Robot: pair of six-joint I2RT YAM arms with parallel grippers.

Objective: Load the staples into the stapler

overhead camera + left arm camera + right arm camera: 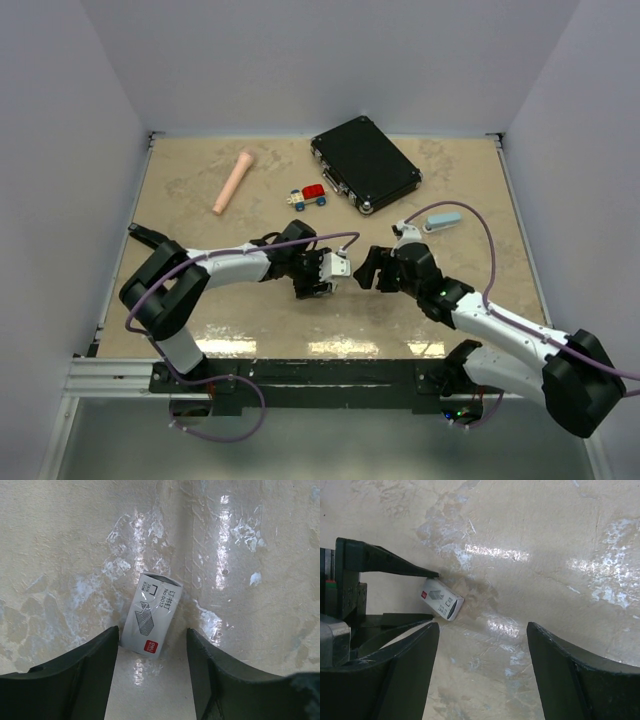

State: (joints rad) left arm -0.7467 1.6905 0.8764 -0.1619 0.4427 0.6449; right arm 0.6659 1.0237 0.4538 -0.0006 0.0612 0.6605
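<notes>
A tiny white cardboard box (151, 615) printed with a staple drawing and a red logo lies flat on the table. My left gripper (153, 630) is open, and its dark fingertips stand either side of the box's near end without clamping it. The right wrist view shows the box (442, 599) between those two left fingers (390, 565). My right gripper (482, 625) is open and empty just right of the box, facing the left gripper (338, 268) at the table's middle. The stapler (441, 221), small, pale blue and white, lies behind the right gripper (366, 270). The staples themselves are out of view.
A black hard case (365, 163) lies at the back centre-right. A small red and blue toy car (309, 197) and a pink cylinder (233, 181) sit at the back left. Grey walls enclose the beige marbled table (200, 310) on three sides.
</notes>
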